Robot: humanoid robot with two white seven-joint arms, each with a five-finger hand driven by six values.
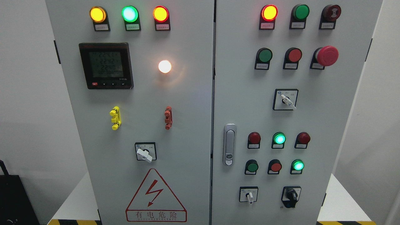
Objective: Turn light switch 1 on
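Grey control cabinet [187,125], two doors, closed. Neither robot hand is in view, so no hand state or hand-relative placing can be given.

Left door: three lit lamps along the top, digital meter [106,65], glowing white lamp [164,66], white-handled selector [144,153] above a warning triangle [155,197].

Right door: door latch [229,144], red mushroom button [326,56], three more selectors. The labels are too small to read, so which control is switch 1 cannot be told.
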